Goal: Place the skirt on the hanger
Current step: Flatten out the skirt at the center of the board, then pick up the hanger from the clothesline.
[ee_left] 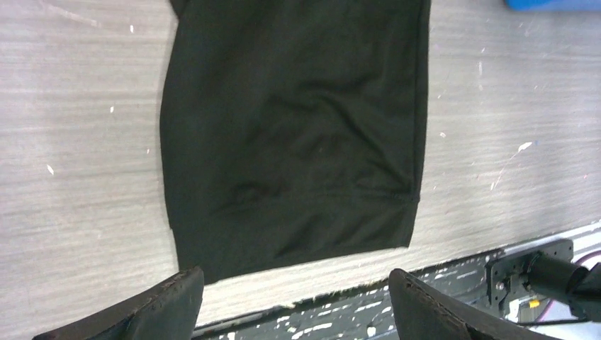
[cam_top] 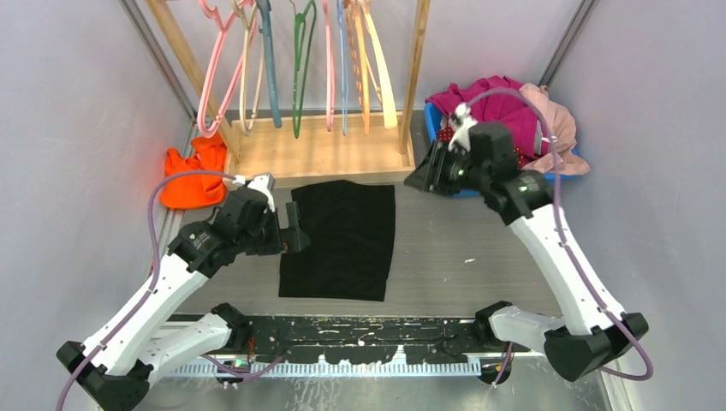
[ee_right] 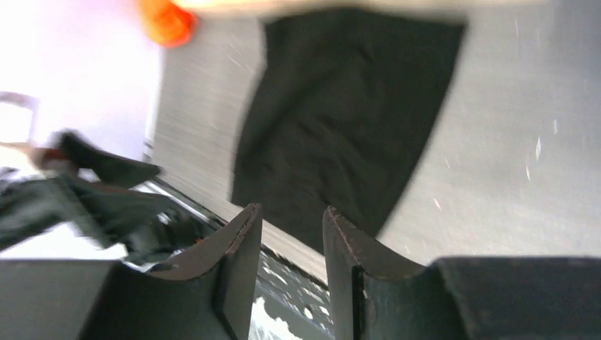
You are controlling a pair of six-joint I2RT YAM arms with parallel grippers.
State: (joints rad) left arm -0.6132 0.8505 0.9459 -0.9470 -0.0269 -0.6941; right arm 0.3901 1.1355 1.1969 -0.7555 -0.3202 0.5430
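1. The skirt (cam_top: 443,134) is the black garment lying flat mid-table in the top view. The magenta garment (cam_top: 496,98) and pale pink garment (cam_top: 556,128) are heaped in the blue bin at 2 o'clock, not over it
2. The right gripper (cam_top: 419,177) is passing the bin's 9 o'clock edge. Its fingers stand a narrow gap apart with nothing between them
3. The left gripper (ee_left: 294,312) hovers at the 9 o'clock side of the skirt. Its fingers are spread wide and empty
4. Hangers hang all along the wooden rack (cam_top: 342,154) at 12 o'clock
5. The task looks barely begun. The right arm is probably on its way to fetch a hanger from the rack
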